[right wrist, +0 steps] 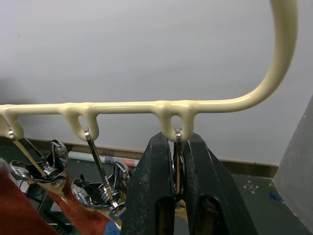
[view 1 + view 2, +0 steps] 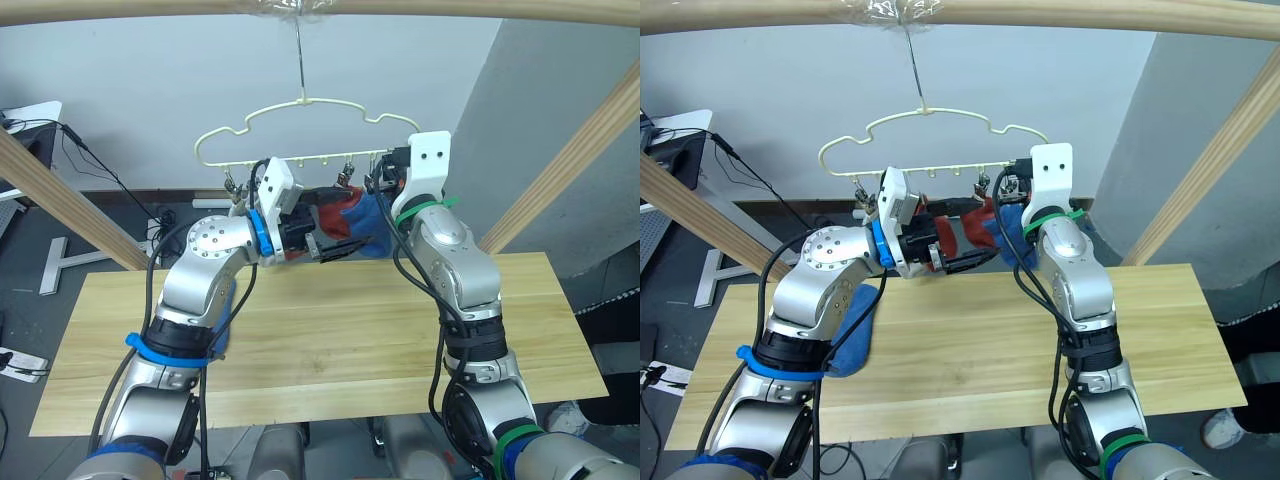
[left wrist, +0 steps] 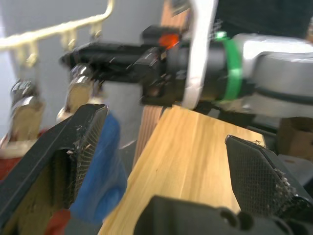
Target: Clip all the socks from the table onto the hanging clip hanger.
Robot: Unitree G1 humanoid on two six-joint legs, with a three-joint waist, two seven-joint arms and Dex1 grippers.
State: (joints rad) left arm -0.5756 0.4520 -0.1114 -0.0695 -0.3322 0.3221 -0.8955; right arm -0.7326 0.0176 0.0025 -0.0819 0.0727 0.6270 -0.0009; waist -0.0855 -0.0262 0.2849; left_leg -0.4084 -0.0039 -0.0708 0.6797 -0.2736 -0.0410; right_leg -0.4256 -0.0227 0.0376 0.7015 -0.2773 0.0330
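Table near the lower frame carries one blue sock, left of centre: soft, light, limp, best pinched at its cuff. Left gripper mid-frame, fingers spread, empty. Right gripper clenched on clip of clip hanger, upper centre, where red and blue socks hang.

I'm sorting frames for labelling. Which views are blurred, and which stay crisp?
Left wrist view: soft throughout, the right gripper and clips smeared, its own fingers clearer. Right wrist view: hanger and fingers sharp. Both eye views: evenly lit, no glare on the table.
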